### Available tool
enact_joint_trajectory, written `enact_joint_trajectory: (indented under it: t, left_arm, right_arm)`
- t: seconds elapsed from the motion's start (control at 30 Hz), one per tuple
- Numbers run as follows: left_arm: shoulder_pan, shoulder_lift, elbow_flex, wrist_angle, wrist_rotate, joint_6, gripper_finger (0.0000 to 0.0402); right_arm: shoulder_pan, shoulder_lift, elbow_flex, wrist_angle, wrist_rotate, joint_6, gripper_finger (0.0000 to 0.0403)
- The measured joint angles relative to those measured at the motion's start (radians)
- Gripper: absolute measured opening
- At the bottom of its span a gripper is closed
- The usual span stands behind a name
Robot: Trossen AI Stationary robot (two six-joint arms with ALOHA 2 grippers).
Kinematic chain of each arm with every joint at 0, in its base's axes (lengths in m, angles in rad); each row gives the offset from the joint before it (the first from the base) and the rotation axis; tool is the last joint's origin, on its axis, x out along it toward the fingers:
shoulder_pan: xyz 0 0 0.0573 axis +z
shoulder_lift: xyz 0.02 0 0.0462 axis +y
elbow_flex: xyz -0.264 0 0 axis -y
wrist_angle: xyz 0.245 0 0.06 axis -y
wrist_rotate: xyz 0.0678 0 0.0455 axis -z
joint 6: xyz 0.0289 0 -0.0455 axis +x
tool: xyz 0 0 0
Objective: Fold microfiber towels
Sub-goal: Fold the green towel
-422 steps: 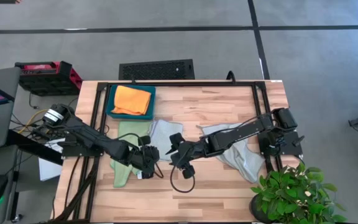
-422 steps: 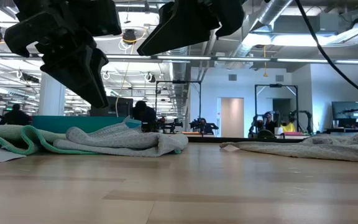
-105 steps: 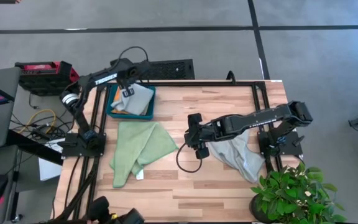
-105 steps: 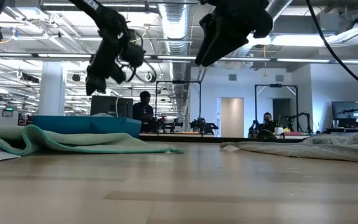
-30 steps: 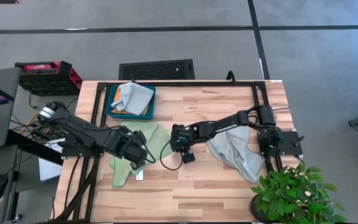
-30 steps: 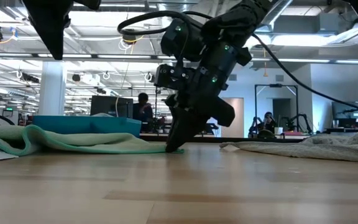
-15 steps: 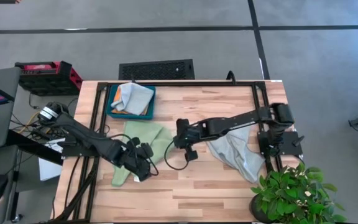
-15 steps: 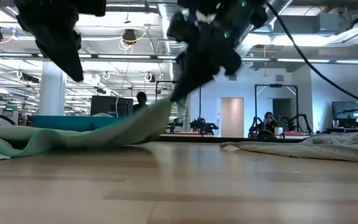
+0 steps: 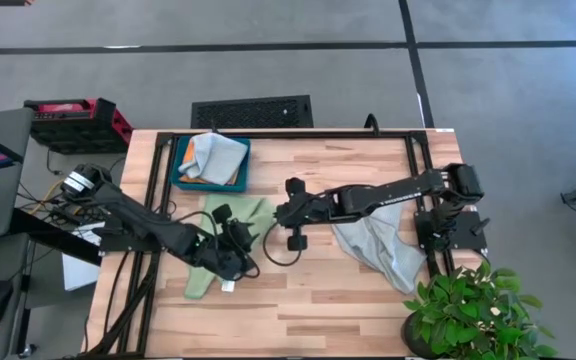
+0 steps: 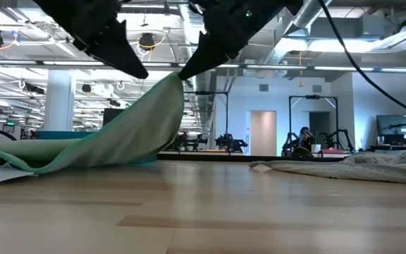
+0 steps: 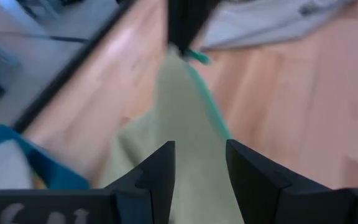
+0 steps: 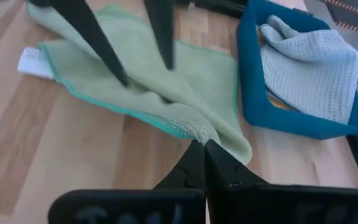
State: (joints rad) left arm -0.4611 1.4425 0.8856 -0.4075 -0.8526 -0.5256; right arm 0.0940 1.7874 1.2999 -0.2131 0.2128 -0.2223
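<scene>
The light green towel (image 9: pixel 218 232) lies left of the table's middle, and its white tag (image 12: pixel 35 62) is on the wood near the front. My right gripper (image 12: pixel 202 144) is shut on the towel's right corner and holds it up in the air (image 10: pixel 171 83). My left gripper (image 11: pixel 199 163) stands open just left of it, over the raised cloth. Its two fingers (image 12: pixel 86 31) point down at the towel. One pale grey towel (image 9: pixel 373 240) lies bunched at the right. Another (image 12: pixel 306 59) lies in the teal tray (image 9: pixel 180 170). My right gripper pinches the green towel's teal-hemmed right corner (image 12: pixel 197 134) between its two fingertips, slanting down from the table's right. The corner is lifted clear, and the cloth slopes down from it to its left part (image 10: pixel 20 159), which rests on the table. My left gripper's fingertips (image 12: pixel 124 79) reach close to the sloping cloth; I cannot tell whether they touch it.
The tray stands at the table's far left corner. A black frame rail (image 9: pixel 298 133) runs along the far edge and down both sides. A potted plant (image 9: pixel 468 305) stands at the near right corner. Bare wood (image 9: pixel 308 300) lies along the front.
My right gripper has shut on the green towel's right corner at the table and has risen with it. That corner is lifted clear and the cloth slopes up, while its left part has stayed on the wood. My left gripper has sunk and tipped toward the raised cloth.
</scene>
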Motion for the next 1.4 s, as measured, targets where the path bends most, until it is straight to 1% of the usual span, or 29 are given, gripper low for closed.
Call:
enact_joint_trajectory:
  t: [0.1,0.2,0.27,0.3,0.37,0.47,0.67,0.83,1.0,1.17,1.3,1.4]
  left_arm:
    - [0.02,0.01,0.0,0.024,-0.03,0.02,0.0135]
    - [0.035,0.024,-0.002,0.034,-0.035,0.047,0.0135]
    - [0.047,0.048,0.001,0.07,-0.036,0.071,0.0135]
    - [0.048,0.054,-0.001,0.063,-0.041,0.084,0.0135]
    - [0.052,0.074,0.002,0.079,-0.072,0.099,0.0135]
    - [0.054,0.091,0.003,0.086,-0.096,0.097,0.0135]
    - [0.053,0.098,0.049,0.098,-0.102,0.099,0.0135]
    - [0.06,0.098,0.056,0.086,-0.173,0.14,0.0135]
    - [0.099,0.098,0.056,0.083,-0.183,0.113,0.0135]
    - [0.141,0.098,0.055,0.076,-0.149,0.087,0.0135]
    - [0.14,0.098,0.055,0.07,-0.207,0.062,0.0135]
    - [0.139,0.098,0.055,0.026,-0.196,0.016,0.0135]
  right_arm:
    - [-0.006,0.0,0.0,0.031,0.005,0.019,0.0007]
    - [-0.011,0.0,0.0,0.069,0.051,0.014,0.0006]
    - [-0.018,0.0,0.001,0.089,0.064,0.008,0.0006]
    - [-0.021,0.0,0.001,0.098,0.066,0.007,0.0007]
    - [-0.026,0.0,0.002,0.105,0.067,0.006,0.0007]
    - [-0.035,0.0,0.002,0.11,0.079,0.005,0.0007]
    - [-0.058,0.0,0.002,0.118,0.085,0.005,0.0008]
    - [-0.066,0.0,0.002,0.131,0.085,0.005,0.0008]
    - [-0.059,0.0,0.002,0.145,0.085,0.005,0.0008]
    - [-0.055,0.0,0.002,0.147,0.085,0.005,0.0008]
    - [-0.055,0.0,0.002,0.145,0.113,0.005,0.0008]
    - [-0.055,0.0,0.002,0.137,0.145,0.006,0.0008]
